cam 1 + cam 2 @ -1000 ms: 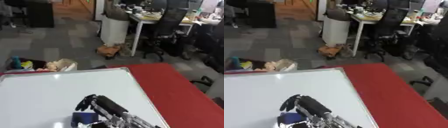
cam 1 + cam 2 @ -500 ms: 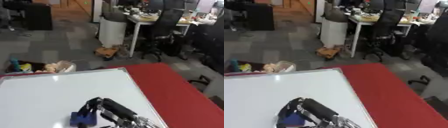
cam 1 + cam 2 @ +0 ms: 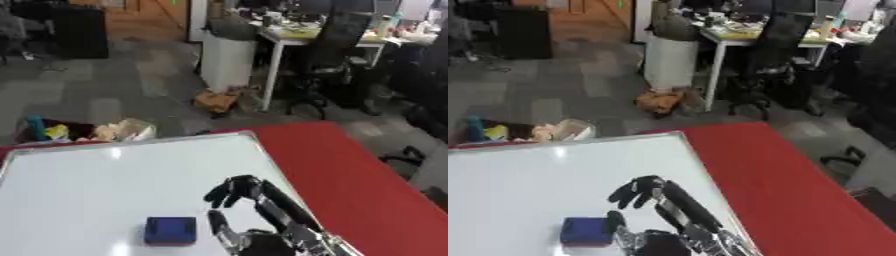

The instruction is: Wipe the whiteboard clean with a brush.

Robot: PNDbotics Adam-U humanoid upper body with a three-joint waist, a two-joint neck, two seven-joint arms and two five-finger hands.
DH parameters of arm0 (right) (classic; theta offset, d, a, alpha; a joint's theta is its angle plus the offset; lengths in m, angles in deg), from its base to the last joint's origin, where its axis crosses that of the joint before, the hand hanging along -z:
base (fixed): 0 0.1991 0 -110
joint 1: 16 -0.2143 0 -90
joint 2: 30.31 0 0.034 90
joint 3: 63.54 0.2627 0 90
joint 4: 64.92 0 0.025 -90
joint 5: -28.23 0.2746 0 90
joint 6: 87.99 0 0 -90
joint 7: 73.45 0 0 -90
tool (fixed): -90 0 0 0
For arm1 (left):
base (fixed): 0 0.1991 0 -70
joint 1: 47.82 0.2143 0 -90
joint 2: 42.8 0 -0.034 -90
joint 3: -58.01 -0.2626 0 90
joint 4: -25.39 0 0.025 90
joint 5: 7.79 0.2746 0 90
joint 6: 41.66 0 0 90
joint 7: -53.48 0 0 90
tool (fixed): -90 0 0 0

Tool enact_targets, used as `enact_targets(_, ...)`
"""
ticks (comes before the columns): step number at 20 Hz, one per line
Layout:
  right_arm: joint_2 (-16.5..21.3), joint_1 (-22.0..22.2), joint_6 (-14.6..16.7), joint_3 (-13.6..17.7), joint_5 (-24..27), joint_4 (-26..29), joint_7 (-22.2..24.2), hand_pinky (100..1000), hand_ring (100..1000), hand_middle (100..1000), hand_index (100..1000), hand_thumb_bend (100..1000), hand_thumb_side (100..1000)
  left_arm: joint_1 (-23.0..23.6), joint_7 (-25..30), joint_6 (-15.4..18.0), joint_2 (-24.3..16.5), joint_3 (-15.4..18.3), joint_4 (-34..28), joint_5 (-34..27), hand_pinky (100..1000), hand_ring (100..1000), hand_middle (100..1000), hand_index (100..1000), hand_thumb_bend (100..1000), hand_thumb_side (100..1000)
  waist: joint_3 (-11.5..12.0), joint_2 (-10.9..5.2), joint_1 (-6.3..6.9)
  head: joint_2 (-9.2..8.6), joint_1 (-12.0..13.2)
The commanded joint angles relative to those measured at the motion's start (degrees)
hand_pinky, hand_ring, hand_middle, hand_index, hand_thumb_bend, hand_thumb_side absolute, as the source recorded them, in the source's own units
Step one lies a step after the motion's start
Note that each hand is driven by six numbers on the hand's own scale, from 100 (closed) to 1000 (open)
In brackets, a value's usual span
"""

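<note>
Between the earlier pictures and this one the blue brush (image 3: 171,230) had been let go: where it had sat under the curled fingers of the right hand (image 3: 254,210), it was now seen lying free on the whiteboard (image 3: 105,175), just beside the thumb, with the fingers lifted clear and spread forward over the white surface. The hand was thus released — nothing was grasped. The left hand was not shown in either view. The brush was found low on the board, toward its near edge, flat on its base and squarely upright; the board itself was laid on a red table (image 3: 350,165), and no marks could be made out on the part that was visible. From its blocky shape and matte top the brush was judged to be a light, stiff-backed eraser block with a soft underside — unlikely to be harmed by handling, but likely to skate on the glossy board if it were nudged from one side only. It would best be taken across its two long sides, thumb against one and fingers against the other, with the top left under the palm so that it could be pressed down while being swept.
</note>
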Motion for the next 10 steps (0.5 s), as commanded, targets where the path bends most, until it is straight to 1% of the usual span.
enact_targets(1,-0.3,1.2,-1.4,3.1,2.1,1.2,-3.2,634,700,559,721,100,614,-0.4,-0.5,0.0,-1.0,0.7,-0.3,0.3,438,534,579,840,744,512,-0.4,-0.71,0.26,0.49,0.8)
enact_targets(5,-1.2,3.3,-2.9,5.6,3.4,1.2,-6.7,633,699,556,717,100,637,-0.6,-0.4,0.0,-0.7,0.6,0.0,0.5,437,538,583,841,743,514,-0.7,-0.38,0.25,1.24,1.8)
enact_targets(10,-2.6,5.1,-4.9,7.4,4.7,1.2,-9.8,631,697,551,710,100,671,-0.1,-0.1,-0.1,-0.4,0.5,0.4,1.0,438,542,587,840,743,519,-0.7,0.08,0.44,3.1,3.7)
